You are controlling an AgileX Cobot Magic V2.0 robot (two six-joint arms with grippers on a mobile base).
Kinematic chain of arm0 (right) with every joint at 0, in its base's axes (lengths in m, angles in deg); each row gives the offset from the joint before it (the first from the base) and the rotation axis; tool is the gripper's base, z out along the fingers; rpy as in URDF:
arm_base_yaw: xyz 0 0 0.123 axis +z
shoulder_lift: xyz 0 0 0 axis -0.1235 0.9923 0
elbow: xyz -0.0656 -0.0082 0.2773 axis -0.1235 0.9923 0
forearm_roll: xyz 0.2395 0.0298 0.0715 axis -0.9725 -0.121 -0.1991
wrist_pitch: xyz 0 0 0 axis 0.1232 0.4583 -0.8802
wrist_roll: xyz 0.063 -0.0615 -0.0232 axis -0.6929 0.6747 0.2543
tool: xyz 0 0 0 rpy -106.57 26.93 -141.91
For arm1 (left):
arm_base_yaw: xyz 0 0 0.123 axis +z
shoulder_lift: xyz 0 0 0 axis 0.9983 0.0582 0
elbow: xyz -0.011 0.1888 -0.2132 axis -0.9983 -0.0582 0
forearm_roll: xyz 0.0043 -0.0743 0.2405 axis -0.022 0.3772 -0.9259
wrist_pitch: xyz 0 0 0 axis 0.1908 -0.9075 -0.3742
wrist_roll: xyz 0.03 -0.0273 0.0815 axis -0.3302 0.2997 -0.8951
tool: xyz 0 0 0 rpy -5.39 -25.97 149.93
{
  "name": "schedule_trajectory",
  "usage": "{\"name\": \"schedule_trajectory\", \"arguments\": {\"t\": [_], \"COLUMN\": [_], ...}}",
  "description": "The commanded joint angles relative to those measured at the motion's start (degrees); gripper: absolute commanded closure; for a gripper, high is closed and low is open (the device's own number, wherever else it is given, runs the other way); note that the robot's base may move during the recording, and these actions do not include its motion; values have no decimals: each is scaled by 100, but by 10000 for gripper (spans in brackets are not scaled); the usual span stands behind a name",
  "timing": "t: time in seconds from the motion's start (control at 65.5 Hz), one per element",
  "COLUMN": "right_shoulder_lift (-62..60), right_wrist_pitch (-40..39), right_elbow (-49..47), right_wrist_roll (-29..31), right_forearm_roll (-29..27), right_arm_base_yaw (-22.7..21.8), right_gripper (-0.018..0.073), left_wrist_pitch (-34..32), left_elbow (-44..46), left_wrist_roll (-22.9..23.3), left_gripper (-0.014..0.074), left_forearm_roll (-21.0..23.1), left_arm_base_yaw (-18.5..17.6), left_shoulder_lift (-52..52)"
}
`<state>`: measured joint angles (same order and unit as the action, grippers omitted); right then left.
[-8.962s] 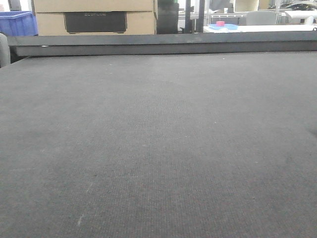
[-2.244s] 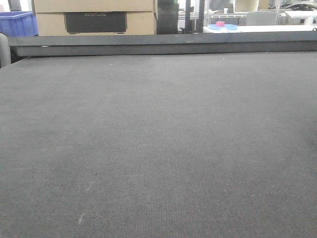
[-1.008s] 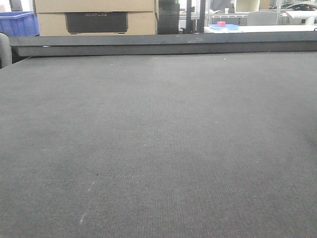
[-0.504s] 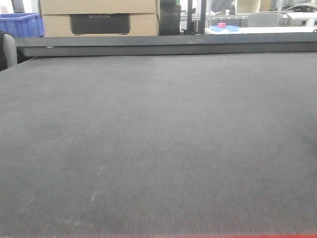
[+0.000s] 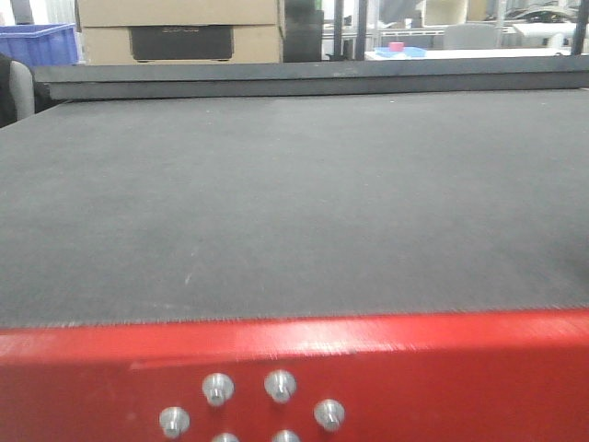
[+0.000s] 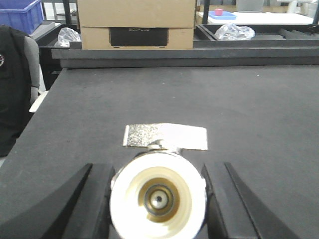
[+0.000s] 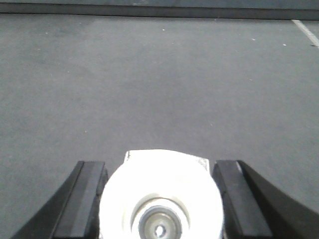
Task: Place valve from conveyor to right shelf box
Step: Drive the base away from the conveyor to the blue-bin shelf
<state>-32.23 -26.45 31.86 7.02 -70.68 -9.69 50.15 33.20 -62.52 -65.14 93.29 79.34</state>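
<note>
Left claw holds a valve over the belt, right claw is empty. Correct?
No. The right claw is not empty: the right wrist view shows a second valve between its fingers. The left claw does hold a valve over the conveyor.

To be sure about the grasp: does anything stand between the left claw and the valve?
Nothing visible does. The valve sits between the two fingers of the left claw, with the conveyor beyond it. Whether they touch it, I cannot tell. The shelf box is in view.
</note>
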Motion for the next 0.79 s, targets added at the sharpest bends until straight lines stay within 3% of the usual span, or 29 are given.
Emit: {"name": "schedule_trajectory", "arguments": {"t": [0.0,0.779], "right_shoulder_lift": [-60,-60], "right_wrist_pitch": [-466,-466], "right_elbow": [-42,-42], "right_wrist_roll": [41,41], "right_forearm_roll": [16,16], "right_arm_base_yaw": [-17,-17], "right_gripper": [721,721], "left_wrist_pitch": [-332,-332], "left_elbow": [34,34], "left_wrist_roll": [-2,-2], "left_gripper": [707,707], "left_forearm_roll": [106,106], "left_arm_base_yaw": [10,10], "left_shoulder_lift": [-55,-55]}}
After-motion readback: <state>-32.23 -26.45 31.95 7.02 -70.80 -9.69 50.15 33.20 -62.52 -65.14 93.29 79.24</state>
